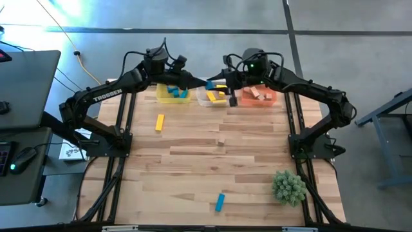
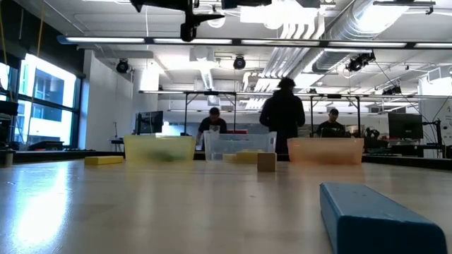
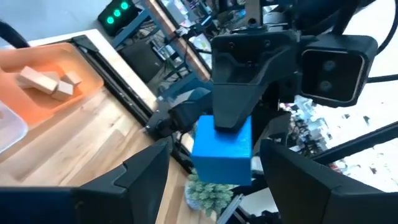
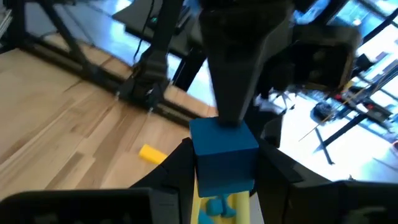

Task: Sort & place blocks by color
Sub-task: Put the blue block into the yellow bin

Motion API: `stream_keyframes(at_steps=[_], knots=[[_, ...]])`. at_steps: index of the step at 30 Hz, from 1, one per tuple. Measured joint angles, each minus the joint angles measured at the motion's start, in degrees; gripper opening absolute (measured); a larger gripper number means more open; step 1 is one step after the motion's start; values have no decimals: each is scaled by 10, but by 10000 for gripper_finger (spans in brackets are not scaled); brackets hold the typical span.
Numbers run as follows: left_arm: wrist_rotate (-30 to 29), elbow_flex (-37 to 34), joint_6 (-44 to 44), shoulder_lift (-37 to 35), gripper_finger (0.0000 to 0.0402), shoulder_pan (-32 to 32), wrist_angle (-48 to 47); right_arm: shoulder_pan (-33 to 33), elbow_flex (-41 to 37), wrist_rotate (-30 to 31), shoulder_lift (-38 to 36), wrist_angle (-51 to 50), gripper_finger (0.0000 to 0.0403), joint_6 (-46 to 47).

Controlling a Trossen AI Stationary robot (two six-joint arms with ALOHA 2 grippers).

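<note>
A blue block (image 3: 222, 149) hangs high above the far bins, between my two grippers. My right gripper (image 4: 225, 149), coming from the table's right, is shut on it. My left gripper (image 3: 214, 146), coming from the left, is open. Its fingers stand on either side of the same block with a gap showing on each side. From above, the block (image 1: 210, 84) shows between my left gripper (image 1: 196, 82) and my right gripper (image 1: 224, 82). On the table lie a yellow bar (image 1: 159, 122), a tan cube (image 1: 221, 140) and a blue bar (image 1: 220, 202). My right gripper pinches the blue block by two opposite sides (image 4: 202, 163) between its two fingers. The fingers come nearly level from the table's right, tipped slightly down. The block is lifted clear of the table and bins.
Three bins stand in a row at the far edge. The yellow bin (image 1: 172, 94) holds blue blocks, the clear bin (image 1: 207, 98) yellow blocks, the orange bin (image 1: 265, 98) tan blocks. A green plant ball (image 1: 288, 187) sits near right. People stand in the room beyond.
</note>
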Motion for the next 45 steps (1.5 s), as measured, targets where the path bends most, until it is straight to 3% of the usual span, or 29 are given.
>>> stream_keyframes(at_steps=[17,26,33,38,45], knots=[[27,0,-20,0,234,0,52,7,0,28,0,53,103,8],[27,0,-18,0,178,0,61,7,0,28,3,62,103,8],[27,-1,2,1,113,1,56,7,1,30,8,62,103,-6],[26,-1,25,1,108,1,53,7,1,52,8,61,103,-14],[10,-1,83,0,108,1,36,8,0,114,11,54,189,8]])
